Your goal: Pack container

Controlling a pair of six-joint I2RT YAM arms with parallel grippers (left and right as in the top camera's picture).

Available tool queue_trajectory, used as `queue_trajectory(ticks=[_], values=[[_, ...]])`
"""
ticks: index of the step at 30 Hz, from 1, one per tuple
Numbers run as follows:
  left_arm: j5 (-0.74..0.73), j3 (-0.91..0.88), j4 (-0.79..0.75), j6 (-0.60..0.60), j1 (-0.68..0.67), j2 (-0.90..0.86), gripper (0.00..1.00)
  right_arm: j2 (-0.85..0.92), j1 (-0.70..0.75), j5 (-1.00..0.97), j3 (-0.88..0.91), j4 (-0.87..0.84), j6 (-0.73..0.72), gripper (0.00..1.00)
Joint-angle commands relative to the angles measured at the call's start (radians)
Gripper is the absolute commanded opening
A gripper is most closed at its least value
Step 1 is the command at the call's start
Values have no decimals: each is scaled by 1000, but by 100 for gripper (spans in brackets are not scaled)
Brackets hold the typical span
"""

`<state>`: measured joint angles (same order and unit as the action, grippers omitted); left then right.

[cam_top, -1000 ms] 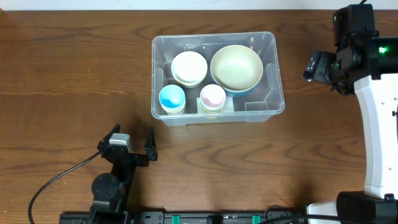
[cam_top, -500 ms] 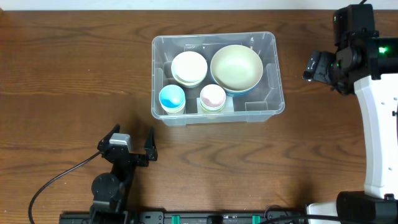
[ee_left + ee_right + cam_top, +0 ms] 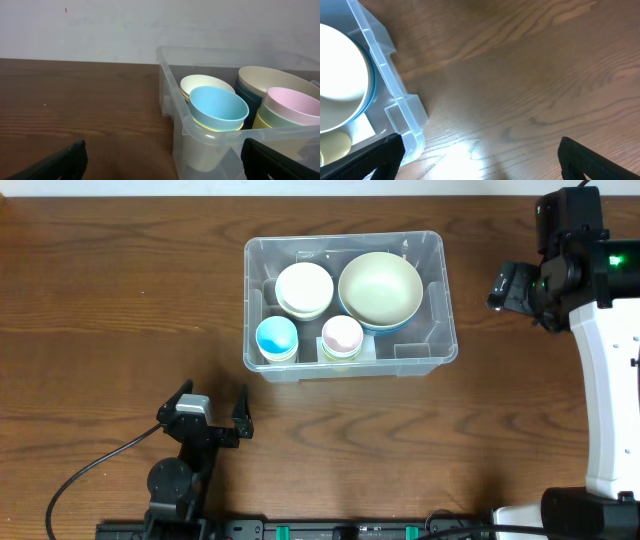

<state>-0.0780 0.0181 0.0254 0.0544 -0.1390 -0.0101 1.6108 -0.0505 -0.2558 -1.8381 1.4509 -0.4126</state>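
Dark brown wood-grain table (image 3: 120,300) fills the overhead view, with a pale wall behind it in the left wrist view. Toward the far middle of the table sits the container (image 3: 415,350), a clear rectangular plastic bin with rounded corners. Inside it, a large cream bowl (image 3: 379,288) takes the right side and a stack of white bowls (image 3: 304,288) sits to its left. In front of these stand a blue cup (image 3: 277,337) and a pink cup (image 3: 342,334), each nested in other cups. A pale patch on the bin floor may be a label.

The left gripper (image 3: 210,402) rests near the front edge, apart from the bin, its jaws spread wide and empty. The right gripper (image 3: 479,157) hangs beside the bin's right end, jaws also wide with nothing between them. A black cable (image 3: 90,470) trails from the left arm.
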Motion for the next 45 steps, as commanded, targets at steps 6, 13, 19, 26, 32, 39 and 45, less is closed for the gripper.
queue_trajectory(ticks=[6, 13, 19, 26, 32, 39, 45], values=[[-11, -14, 38, -10, 4, 6, 98, -38, -3, -13, -4, 1, 2, 99], [-11, -14, 38, -10, 4, 6, 98, -243, -57, -14, -4, 5, 10, 99], [-11, -14, 38, -10, 4, 6, 98, -456, -68, 75, -4, 12, 10, 99], [-11, -14, 38, -10, 4, 6, 98, -649, -66, 95, -4, 74, 10, 99], [-11, -14, 38, -10, 4, 6, 98, -761, -51, 95, 8, 6, 10, 99], [-11, -14, 38, -10, 4, 6, 98, -932, -31, 149, 361, -438, 10, 99], [-11, -14, 38, -10, 4, 6, 98, -1110, -31, 238, 818, -905, 9, 99]])
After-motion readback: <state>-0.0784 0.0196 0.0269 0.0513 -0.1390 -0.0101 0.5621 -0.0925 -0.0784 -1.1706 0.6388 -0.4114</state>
